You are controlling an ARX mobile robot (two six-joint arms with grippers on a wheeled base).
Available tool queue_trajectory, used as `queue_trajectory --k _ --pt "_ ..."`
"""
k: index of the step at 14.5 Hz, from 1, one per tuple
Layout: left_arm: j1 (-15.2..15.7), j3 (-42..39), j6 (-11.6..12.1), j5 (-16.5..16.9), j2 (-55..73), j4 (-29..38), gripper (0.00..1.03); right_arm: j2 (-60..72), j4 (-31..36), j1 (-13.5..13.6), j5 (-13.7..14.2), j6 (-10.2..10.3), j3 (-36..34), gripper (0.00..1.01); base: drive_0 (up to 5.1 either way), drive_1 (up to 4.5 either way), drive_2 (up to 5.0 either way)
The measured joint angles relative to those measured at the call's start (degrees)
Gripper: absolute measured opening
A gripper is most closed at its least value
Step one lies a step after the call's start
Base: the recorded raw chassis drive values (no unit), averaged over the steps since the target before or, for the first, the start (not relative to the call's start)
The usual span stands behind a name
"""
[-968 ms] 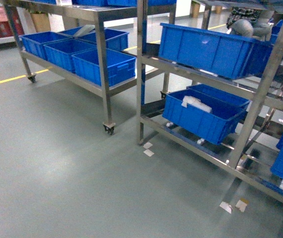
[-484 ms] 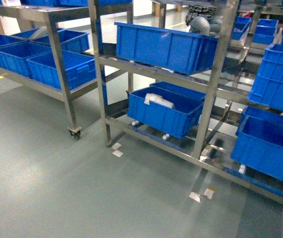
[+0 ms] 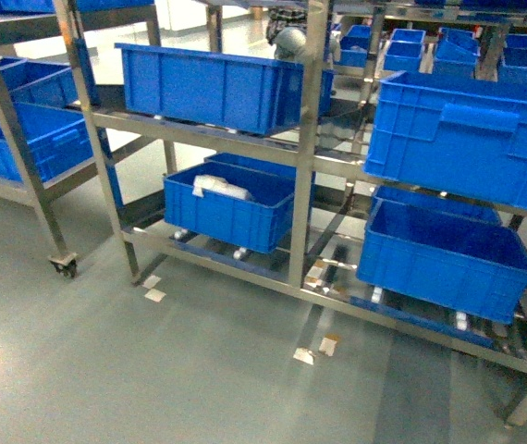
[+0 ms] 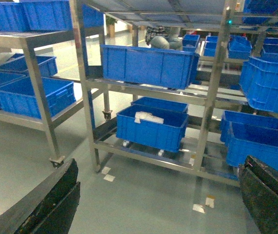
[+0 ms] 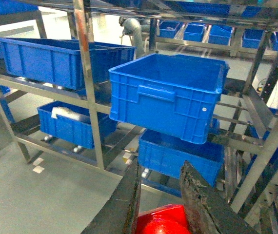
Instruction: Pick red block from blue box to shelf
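The red block [image 5: 162, 220] is gripped between the fingers of the right gripper [image 5: 161, 214], carried towards the shelf [image 3: 306, 166]; the left gripper [image 4: 153, 195] is spread wide and empty; next, a free spot beside the shelf's blue crates [image 5: 170, 95] must be chosen.

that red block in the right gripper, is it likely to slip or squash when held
The red block looks like glossy hard plastic, so probably stiff, unlikely to squash. That sheen suggests it could be slippery. It sits between the right gripper's fingers and looks small, so likely light.
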Motion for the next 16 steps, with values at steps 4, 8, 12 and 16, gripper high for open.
queue_trajectory --k 4,8,12,16 --pt "0.0 0.0 0.0 0.0 0.0 0.2 0.98 -0.2 0.0 0.0 0.0 0.0 0.0 0.20 -1.5 0.05 -3.2" --pt "0.0 0.0 0.0 0.0 0.0 0.0 0.98 -0.1 0.0 0.0 0.0 0.0 0.0 0.20 -1.8 2.53 -6.1" --pt "0.0 0.0 0.0 0.0 0.0 0.0 0.98 -0.1 0.0 0.0 0.0 0.0 0.0 0.20 -1.2 1.99 -4.5" --pt "0.0 0.0 0.0 0.1 0.0 0.2 0.98 0.3 -0.2 0.0 0.0 0.0 0.0 0.20 -2.3 1.66 1.0"
